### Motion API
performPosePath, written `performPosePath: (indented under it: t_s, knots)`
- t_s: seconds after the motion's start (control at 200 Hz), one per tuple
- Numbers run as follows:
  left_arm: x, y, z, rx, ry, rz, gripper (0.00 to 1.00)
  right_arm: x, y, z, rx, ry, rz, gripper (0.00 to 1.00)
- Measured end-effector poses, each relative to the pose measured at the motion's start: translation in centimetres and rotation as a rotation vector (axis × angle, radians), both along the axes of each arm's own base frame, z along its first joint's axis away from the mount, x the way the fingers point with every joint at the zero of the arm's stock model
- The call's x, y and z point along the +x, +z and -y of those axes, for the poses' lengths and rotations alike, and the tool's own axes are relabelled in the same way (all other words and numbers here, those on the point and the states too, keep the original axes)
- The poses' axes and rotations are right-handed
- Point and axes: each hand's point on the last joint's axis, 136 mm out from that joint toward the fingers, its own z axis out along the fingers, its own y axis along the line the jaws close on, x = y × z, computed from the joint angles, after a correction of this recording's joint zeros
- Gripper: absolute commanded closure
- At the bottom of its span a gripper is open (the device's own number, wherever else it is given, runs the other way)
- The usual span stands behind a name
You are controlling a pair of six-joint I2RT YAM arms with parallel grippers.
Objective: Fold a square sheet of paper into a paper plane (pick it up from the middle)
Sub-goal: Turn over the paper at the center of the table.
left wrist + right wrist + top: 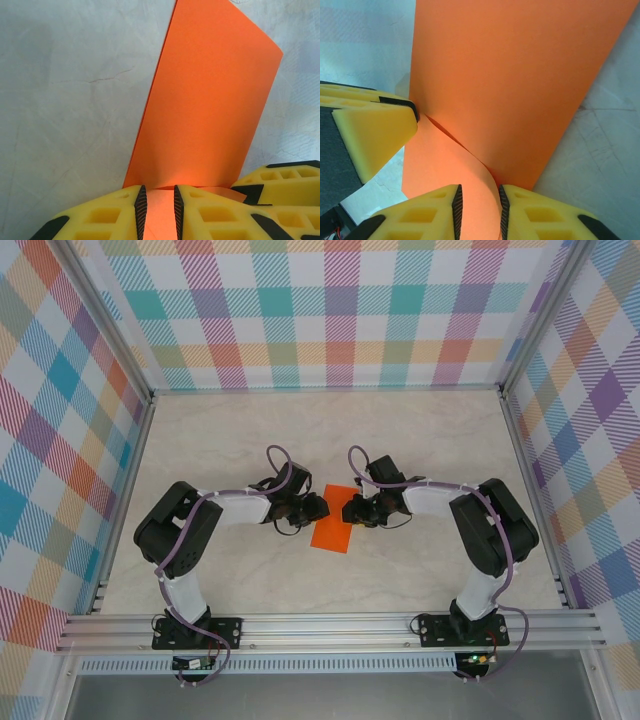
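The orange sheet of paper (210,110) is seen doubled over into a long strip over the tabletop (70,100), stretching straight ahead of the left gripper (159,200). That gripper's jaws are drawn narrow around the near edge of the sheet. Facing it, the jaws of the right gripper (479,202) are drawn equally narrow around a curled flap (452,160) lying on top of the sheet. The lower layer runs ahead of the right gripper and slightly to its right. Paper is seen between both pairs of pads, but whether it is actually pressed cannot be told, since a slit of orange is visible in each gap.

Several failures are judged possible:

- **Stray crease:** If the flap is clamped while bowed, an unwanted crease may be pressed in, and later folds would be thrown off line.
- **Misaligned edges:** If only one layer is caught by the right gripper, the two layers may be slid apart.
- **Dropped or skewed sheet:** If the grip is loose, the sheet may be dropped or skewed once either arm is moved.
- **Tear:** If both grips are firm and the arms are drawn apart, the thin paper may be torn.
- **Collision:** A finger (372,130) of the left gripper is seen just to the left of the right gripper, against the sheet, so a knock between the grippers is also to be feared.
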Motion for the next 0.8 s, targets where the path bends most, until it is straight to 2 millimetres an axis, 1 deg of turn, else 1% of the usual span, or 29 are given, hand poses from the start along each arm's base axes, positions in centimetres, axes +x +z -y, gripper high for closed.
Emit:
performPosePath:
  t_s: [0.155,0.27,0.465,0.635,0.8]
  knots:
    - [0.0,0.2,0.0,-0.003,-0.001,0.004,0.70,0.3,0.1,0.0,0.006,-0.010,0.009,0.86]
    - [-0.2,0.7,-0.1,-0.003,-0.003,0.006,0.66,0.6,-0.1,0.3,-0.003,-0.029,0.010,0.92]
    - [-1.5,1.5,-0.6,-0.027,-0.006,0.003,0.60,0.9,-0.3,0.9,-0.027,-0.056,0.017,0.93]
    - [-2.6,1.0,-0.5,-0.068,-0.022,-0.021,0.57,0.8,0.0,1.2,-0.032,-0.064,0.032,0.93]
    - [-2.3,1.8,0.4,-0.123,-0.039,-0.004,0.56,0.9,0.0,1.3,-0.035,-0.066,0.033,0.93]
